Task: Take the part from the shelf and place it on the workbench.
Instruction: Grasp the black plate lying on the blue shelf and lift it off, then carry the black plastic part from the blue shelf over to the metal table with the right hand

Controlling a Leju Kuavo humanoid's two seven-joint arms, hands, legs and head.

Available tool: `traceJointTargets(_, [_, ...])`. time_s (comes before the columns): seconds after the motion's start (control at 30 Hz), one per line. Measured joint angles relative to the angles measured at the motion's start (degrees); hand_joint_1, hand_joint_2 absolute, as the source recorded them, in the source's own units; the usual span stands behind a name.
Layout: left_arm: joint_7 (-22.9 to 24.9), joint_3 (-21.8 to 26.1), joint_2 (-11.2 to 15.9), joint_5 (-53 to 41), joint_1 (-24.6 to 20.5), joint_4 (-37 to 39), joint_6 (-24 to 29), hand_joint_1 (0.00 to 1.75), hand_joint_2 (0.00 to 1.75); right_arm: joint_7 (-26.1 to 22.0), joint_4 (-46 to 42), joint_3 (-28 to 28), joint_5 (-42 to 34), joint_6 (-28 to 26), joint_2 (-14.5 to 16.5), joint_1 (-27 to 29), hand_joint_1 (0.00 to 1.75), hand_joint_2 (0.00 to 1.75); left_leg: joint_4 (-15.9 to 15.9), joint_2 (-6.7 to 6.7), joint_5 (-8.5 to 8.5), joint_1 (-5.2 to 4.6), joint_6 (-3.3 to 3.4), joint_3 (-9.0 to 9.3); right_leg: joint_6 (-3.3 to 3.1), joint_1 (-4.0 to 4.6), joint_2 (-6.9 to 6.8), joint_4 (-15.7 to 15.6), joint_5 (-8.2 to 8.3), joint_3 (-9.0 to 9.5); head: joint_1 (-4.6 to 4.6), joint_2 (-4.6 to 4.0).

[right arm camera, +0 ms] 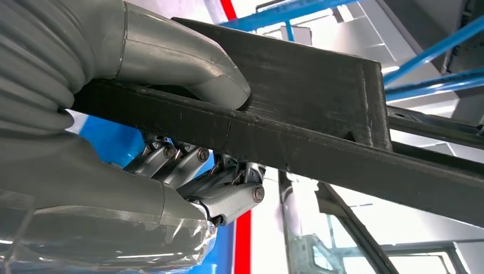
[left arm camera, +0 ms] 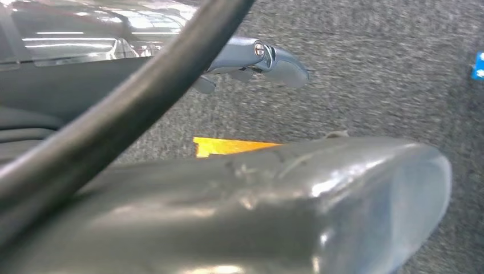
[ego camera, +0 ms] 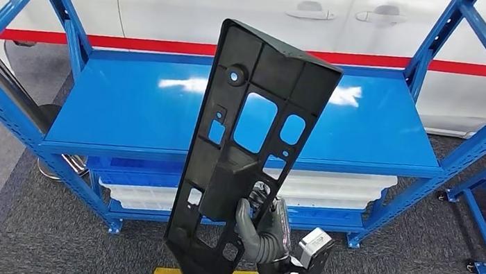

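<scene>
The big blue shelf (ego camera: 159, 109) stands in front, with a white car (ego camera: 207, 7) behind it. One black part (ego camera: 245, 151) is up in the air, clear of the shelf's front edge, standing tall and a bit tilted. The right hand (ego camera: 260, 226) grips it near its low end, thumb on one side, fingers on the other. The long top could tip and twist out of that grip, or bump the shelf edge. The left hand (left arm camera: 262, 57) sits open and empty. One part, two shelves, one car.

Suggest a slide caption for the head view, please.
Right hand holds a black plastic part upright before a blue shelf.
</scene>
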Motion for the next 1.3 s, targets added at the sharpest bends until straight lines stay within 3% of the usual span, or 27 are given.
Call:
traceJointTargets(0.03, [0.0,0.0,0.1,0.0,0.0,0.0,-0.1,0.00,0.00,0.0,0.0,0.0,0.1,0.0,0.0,0.0,1.75,1.75,0.8,0.00,0.81,-0.01,0.01,0.77,0.03,0.12,-0.02,0.2,0.58,-0.93,-0.01,0.00])
traceJointTargets(0.1, [0.1,0.0,0.1,0.0,-0.1,0.0,-0.4,0.00,0.00,0.0,0.0,0.0,0.3,0.0,0.0,0.0,1.75,1.75,-3.4,-0.01,3.97,-0.03,0.31,5.24,0.25,0.25,-0.01,0.8,1.62,-2.77,-0.01,0.00])
traceJointTargets(0.17, [0.1,0.0,0.2,-0.1,-0.3,0.0,-0.5,0.00,0.00,0.1,0.0,0.0,0.4,0.0,0.0,0.0,1.75,1.75,-11.6,-0.02,4.02,-0.29,0.81,11.14,0.72,0.40,-0.01,1.5,2.48,-4.11,0.00,0.00])
traceJointTargets(0.23, [0.1,0.0,0.2,-0.1,-0.4,0.0,-0.5,0.00,0.00,0.1,-0.1,0.0,0.5,-0.1,0.0,0.0,1.75,1.75,-16.1,-0.08,2.70,-0.69,1.30,13.61,1.40,0.37,-0.11,1.7,3.37,-4.46,0.00,0.00])
traceJointTargets(0.3, [0.1,0.0,0.2,-0.2,-0.4,0.0,-0.5,0.00,0.00,0.1,-0.1,0.0,0.6,-0.1,0.0,0.1,1.75,1.75,-16.6,0.06,3.63,-0.70,1.93,13.09,2.12,0.19,-0.07,1.6,4.07,-4.55,0.00,0.00])
traceJointTargets(0.33, [0.1,0.0,0.2,-0.2,-0.4,0.0,-0.5,0.00,0.00,0.1,-0.1,0.0,0.6,-0.2,0.0,0.1,1.75,1.75,-16.7,0.18,4.34,-0.59,2.34,12.62,2.43,0.11,0.06,2.0,3.30,-4.90,0.01,0.00])
traceJointTargets(0.4, [0.2,0.0,0.1,-0.2,-0.4,0.0,-0.5,0.00,0.00,0.2,-0.1,-0.1,0.8,-0.3,-0.1,0.2,1.75,1.75,-17.0,0.48,5.94,-0.31,3.05,11.27,2.98,-0.16,0.30,5.9,-1.50,-6.35,0.02,0.00])
traceJointTargets(0.47, [0.2,0.0,0.1,-0.2,-0.4,0.0,-0.6,0.00,0.00,0.2,-0.1,-0.1,0.9,-0.3,-0.1,0.3,1.75,1.75,-16.9,0.50,7.42,-0.32,3.27,9.40,3.47,-0.45,0.29,13.2,-6.98,-8.06,0.01,0.00])
traceJointTargets(0.5, [0.2,0.0,0.1,-0.2,-0.3,0.0,-0.6,0.00,0.00,0.2,-0.1,-0.1,0.9,-0.3,-0.1,0.4,1.75,1.75,-16.7,0.52,8.12,-0.32,3.19,8.43,3.66,-0.59,0.28,16.1,-7.89,-8.30,0.02,0.00])
traceJointTargets(0.53, [0.2,0.0,0.1,-0.2,-0.3,0.0,-0.6,0.00,0.00,0.2,-0.1,-0.1,0.9,-0.3,-0.2,0.4,1.75,1.75,-16.6,0.52,8.77,-0.32,3.07,7.42,3.79,-0.69,0.27,17.5,-7.49,-7.76,0.01,0.00])
traceJointTargets(0.57, [0.2,0.0,0.1,-0.2,-0.3,0.0,-0.7,0.00,0.00,0.2,0.0,-0.2,0.9,-0.4,-0.2,0.5,1.75,1.75,-16.4,0.52,9.30,-0.29,2.91,6.50,3.83,-0.78,0.27,16.8,-6.11,-6.24,0.01,0.00])
traceJointTargets(0.63, [0.2,0.0,0.1,-0.2,-0.3,0.0,-0.7,0.00,0.00,0.2,-0.1,-0.2,1.1,-0.4,-0.2,0.5,1.75,1.75,-15.8,0.47,10.17,-0.28,2.44,4.95,3.67,-0.84,0.27,10.0,-3.99,-0.50,0.01,0.00])
traceJointTargets(0.7, [0.2,0.0,0.1,-0.3,-0.3,0.0,-0.7,0.00,0.00,0.2,-0.2,-0.2,1.2,-0.4,-0.2,0.5,1.75,1.75,-15.3,0.38,10.94,-0.39,1.79,4.06,3.11,-0.62,0.36,2.6,-4.55,4.56,0.00,0.00])
traceJointTargets(0.73, [0.2,0.0,0.1,-0.4,-0.3,0.0,-0.7,0.00,0.00,0.2,-0.3,-0.2,1.3,-0.4,-0.2,0.5,1.75,1.75,-15.3,0.35,11.38,-0.45,1.40,3.86,2.73,-0.43,0.40,0.7,-5.07,5.64,-0.01,0.00])
traceJointTargets(0.8, [0.2,0.0,0.1,-0.5,-0.2,0.0,-0.7,0.00,0.00,0.2,-0.3,-0.2,1.4,-0.4,-0.2,0.6,1.75,1.75,-15.4,0.31,12.10,-0.36,0.66,3.63,1.78,-0.30,0.33,0.1,-4.52,5.24,0.01,0.00])
traceJointTargets(0.83, [0.2,0.0,0.1,-0.6,-0.2,0.0,-0.7,0.00,0.00,0.2,-0.3,-0.2,1.4,-0.4,-0.2,0.6,1.75,1.75,-14.9,0.25,11.53,-0.25,0.35,3.26,1.21,-0.32,0.22,0.1,-3.96,4.73,0.00,0.00])
traceJointTargets(0.87, [0.2,0.0,0.1,-0.6,-0.1,0.0,-0.7,0.00,0.00,0.2,-0.3,-0.2,1.4,-0.4,-0.2,0.6,1.75,1.75,-13.5,0.19,9.76,-0.13,0.12,2.61,0.65,-0.37,0.12,0.0,-3.29,4.09,0.01,0.00])
traceJointTargets(0.97, [0.2,0.1,0.1,-0.7,0.0,0.0,-0.7,0.00,0.00,0.2,-0.3,-0.2,1.4,-0.4,-0.2,0.7,1.75,1.75,-4.0,0.10,1.36,0.01,-0.24,-0.16,-0.25,-0.06,0.00,0.0,-1.20,1.55,0.00,0.00])
traceJointTargets(1.0, [0.2,0.1,0.1,-0.7,0.0,0.0,-0.7,0.00,0.00,0.2,-0.3,-0.2,1.4,-0.3,-0.2,0.8,1.75,1.75,-0.9,0.10,0.12,0.00,-0.26,-0.51,-0.31,0.13,0.00,0.1,-0.51,0.60,-0.01,0.00])
traceJointTargets(1.03, [0.2,0.1,0.1,-0.7,-0.1,0.0,-0.7,0.00,0.00,0.2,-0.2,-0.2,1.4,-0.3,-0.2,0.9,1.75,1.75,0.9,0.10,0.24,-0.02,-0.19,-0.12,-0.32,0.32,0.00,0.2,0.17,-0.39,0.00,0.00])
traceJointTargets(1.1, [0.2,0.1,0.1,-0.7,-0.1,0.0,-0.7,0.00,0.00,0.2,-0.2,-0.2,1.5,-0.3,-0.2,1.0,1.75,1.75,-1.3,0.08,3.26,-0.15,0.27,3.49,-0.23,0.60,0.00,0.5,1.36,-2.20,0.00,0.00])
traceJointTargets(1.13, [0.2,0.1,0.1,-0.7,-0.1,0.0,-0.7,0.00,0.00,0.2,-0.2,-0.2,1.6,-0.3,-0.2,1.0,1.75,1.75,-5.0,0.07,4.36,-0.30,0.69,6.54,-0.15,0.68,0.00,0.8,1.88,-2.92,0.01,0.00])
traceJointTargets(1.2, [0.2,0.1,0.2,-0.9,-0.3,0.0,-0.9,0.00,0.00,0.1,-0.2,-0.2,1.9,0.0,-0.2,1.1,1.75,1.75,-13.2,0.04,3.96,-0.71,1.36,12.28,0.27,0.84,-0.03,1.2,2.77,-3.86,0.00,0.00])
traceJointTargets(1.23, [0.1,0.1,0.2,-1.0,-0.3,0.0,-1.0,0.00,0.00,0.0,-0.2,-0.3,2.1,0.3,-0.2,1.2,1.75,1.75,-15.8,0.03,3.27,-0.94,1.57,13.80,0.56,0.79,-0.10,1.3,3.23,-4.05,0.00,0.00])
traceJointTargets(1.3, [0.1,0.3,0.3,-1.3,-0.3,0.0,-1.3,0.00,0.00,-0.1,-0.2,-0.3,2.7,1.1,-0.2,1.7,1.75,1.75,-17.2,0.03,3.44,-1.12,1.86,13.99,1.27,0.67,-0.22,1.1,4.17,-4.18,0.01,0.00])
